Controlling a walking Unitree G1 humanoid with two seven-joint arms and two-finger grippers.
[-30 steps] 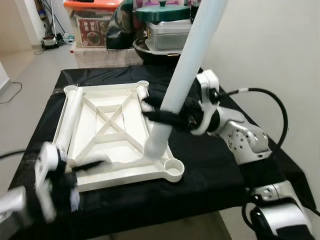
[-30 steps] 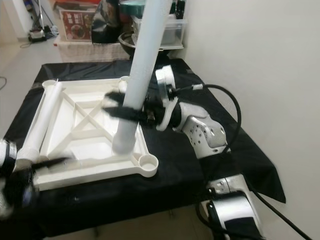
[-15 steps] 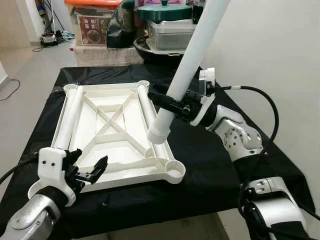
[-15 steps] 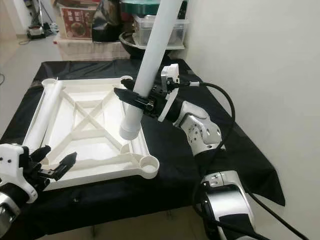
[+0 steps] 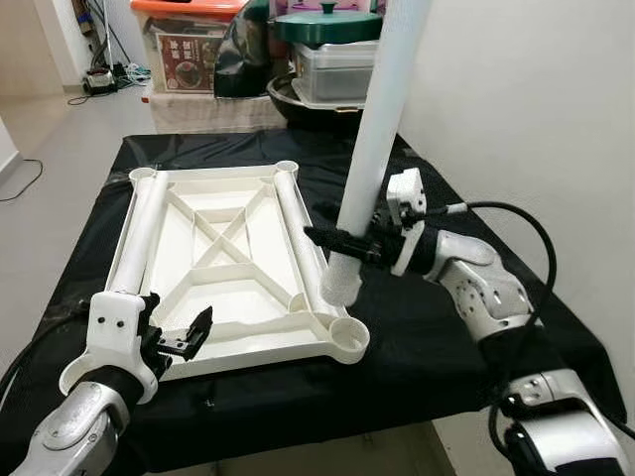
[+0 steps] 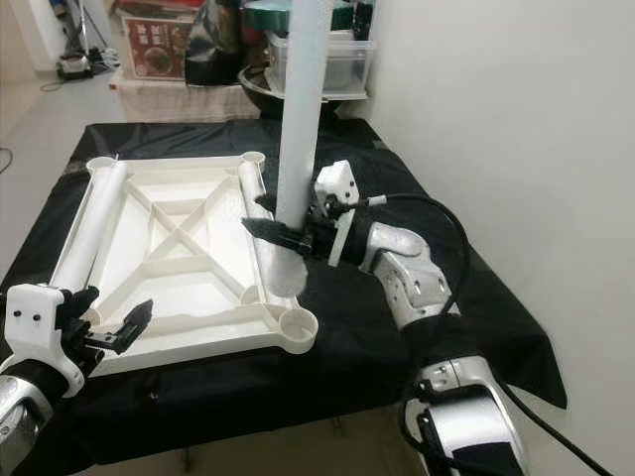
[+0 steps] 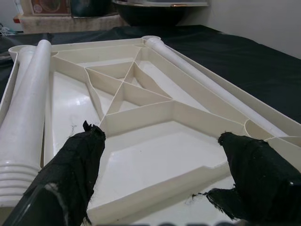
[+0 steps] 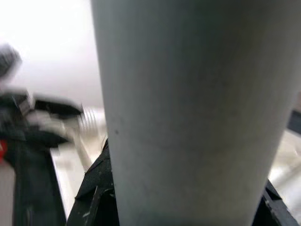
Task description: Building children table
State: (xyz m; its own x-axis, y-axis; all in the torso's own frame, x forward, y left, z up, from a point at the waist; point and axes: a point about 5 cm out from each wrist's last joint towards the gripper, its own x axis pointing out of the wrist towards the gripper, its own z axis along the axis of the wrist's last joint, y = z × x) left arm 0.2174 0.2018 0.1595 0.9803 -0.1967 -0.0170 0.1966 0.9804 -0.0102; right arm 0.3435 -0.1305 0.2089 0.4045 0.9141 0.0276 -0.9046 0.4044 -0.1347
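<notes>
The white table top (image 5: pixel 228 263) lies upside down on a black cloth (image 5: pixel 417 327), ribs up, with round sockets at its corners. My right gripper (image 5: pixel 337 241) is clamped around a long white leg tube (image 5: pixel 375 139), holding it nearly upright with its lower end hanging just above the near right socket (image 5: pixel 346 338), not seated in it. My left gripper (image 5: pixel 179 335) hovers at the near left edge of the table top, fingers spread apart and holding nothing.

The head views give the whole layout. My left wrist camera adds the detail of the ribbed underside: the crossing ribs, a second leg (image 7: pixel 26 117) lying along one long side with its grooved end near me, and a third leg (image 7: pixel 207 87) lying along the opposite side. My right wrist camera sees the held tube (image 8: pixel 188 113) up close as a pale, blurred surface, with black finger edges (image 8: pixel 96 188) at either side.

The cloth hangs over the table's near edge and right corner. There is bare cloth to the right of the table top, beside a plain wall (image 5: pixel 526 99). Behind the table stand boxes and stacked pots (image 5: pixel 327 45), close to its far edge.

The held tube's top runs out of frame, and I cannot tell whether its end is lined up over the socket.
</notes>
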